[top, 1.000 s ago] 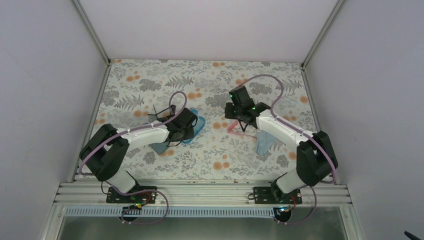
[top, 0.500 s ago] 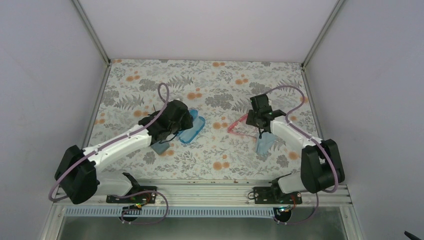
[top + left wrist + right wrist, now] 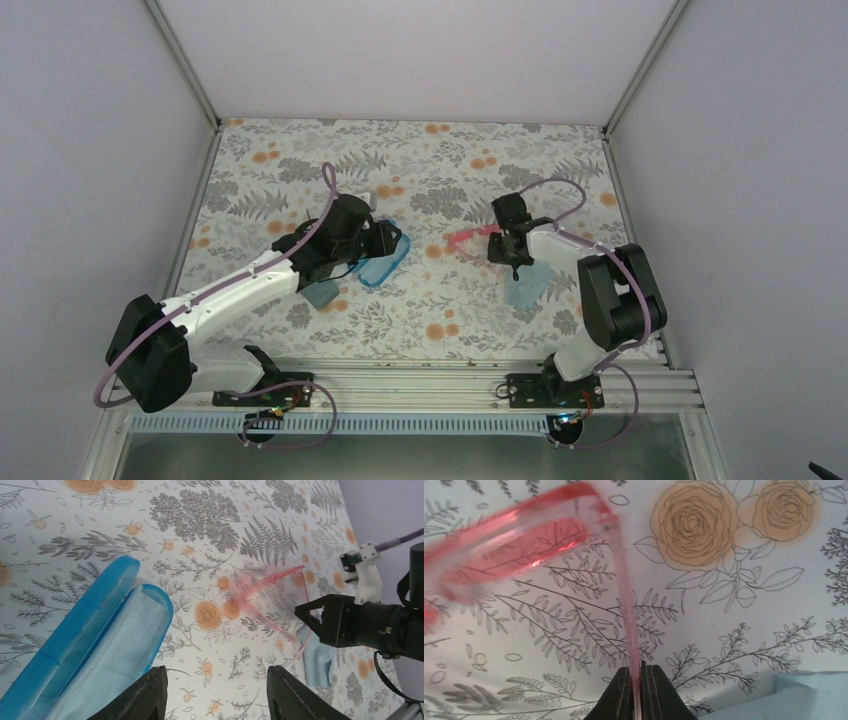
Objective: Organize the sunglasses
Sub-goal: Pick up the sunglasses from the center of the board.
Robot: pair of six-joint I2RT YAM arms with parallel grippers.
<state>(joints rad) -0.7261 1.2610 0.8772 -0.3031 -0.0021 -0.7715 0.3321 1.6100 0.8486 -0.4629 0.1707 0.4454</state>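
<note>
The pink-red sunglasses (image 3: 464,238) hang just above the floral table, right of centre. My right gripper (image 3: 493,240) is shut on one of their temple arms. In the right wrist view the thin pink temple (image 3: 625,610) runs up from between my closed fingertips (image 3: 636,692) to the blurred lens (image 3: 514,550). My left gripper (image 3: 388,240) is open and empty over the open blue case (image 3: 383,262). In the left wrist view the case (image 3: 95,640) lies left of my gripper's spread jaws (image 3: 215,695), with the pink pair (image 3: 265,582) beyond. The black sunglasses are hidden.
A light blue cloth (image 3: 527,286) lies under the right arm and shows in the right wrist view (image 3: 811,697). Another cloth (image 3: 322,294) lies beside the left forearm. The right gripper's black body (image 3: 360,622) shows at the right in the left wrist view. Walls enclose the table.
My right gripper has moved down, right and towards me, closing on the pink sunglasses. My left gripper has risen over the blue case.
</note>
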